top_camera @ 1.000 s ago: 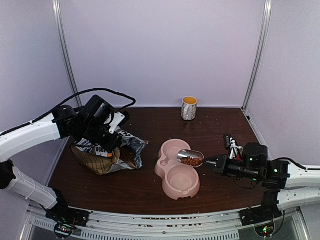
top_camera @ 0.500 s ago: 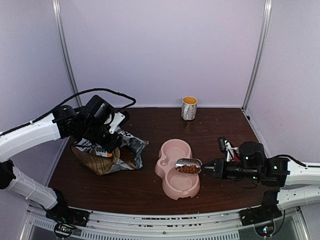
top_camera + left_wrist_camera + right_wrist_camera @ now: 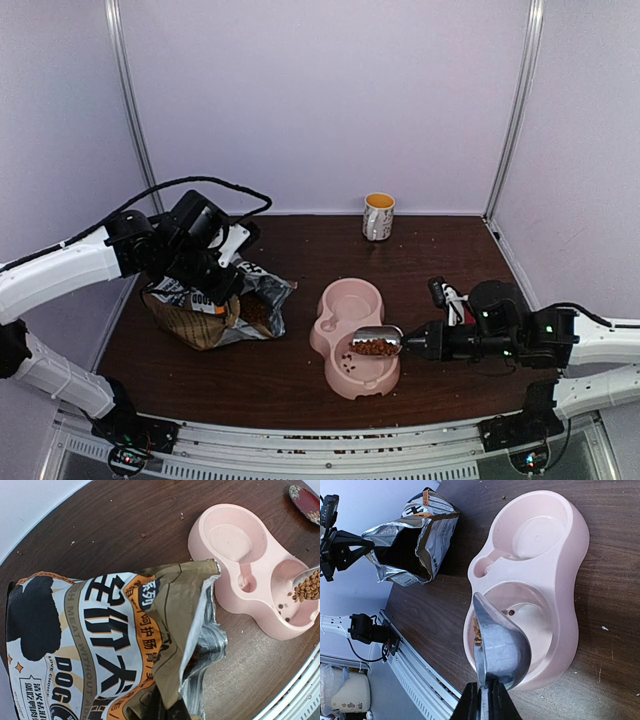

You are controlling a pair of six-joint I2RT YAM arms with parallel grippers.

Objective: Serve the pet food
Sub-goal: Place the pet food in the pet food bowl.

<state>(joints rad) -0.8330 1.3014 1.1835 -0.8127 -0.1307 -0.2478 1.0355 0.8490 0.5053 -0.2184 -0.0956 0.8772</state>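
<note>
Brown paper bag with a white printed label (image 3: 195,318) lies at the nine o'clock side of the dark wooden table (image 3: 430,270), with its foil-lined mouth open toward three o'clock. The left gripper (image 3: 216,287) holds the bag by its upper rim. In the right wrist view its fingers look pinched together on the edge.

At three o'clock from the bag stands the pink plastic double bowl (image 3: 320,338), with one compartment at twelve o'clock and the other at six o'clock.

As I judge it, the step in hand is the pouring. The silver metal scoop (image 3: 380,335) comes in from three o'clock and hangs over the six o'clock compartment, already rolled partly on its side. Most of the reddish-brown kibble pellets (image 3: 375,348) are in the scoop. Only a few lie on the floor of that compartment, and the twelve o'clock one has none.

The right gripper (image 3: 413,343) is clamped on the handle of the scoop, so the food sits just at nine o'clock from its fingertips. The food is above the bowl and, as far as I can tell, apart from it.

The next move calls for more roll of the right wrist, so that the pellets slide out. The scoop's lip should stay inside the pink rim, because such round pellets will probably bounce and roll away.
</note>
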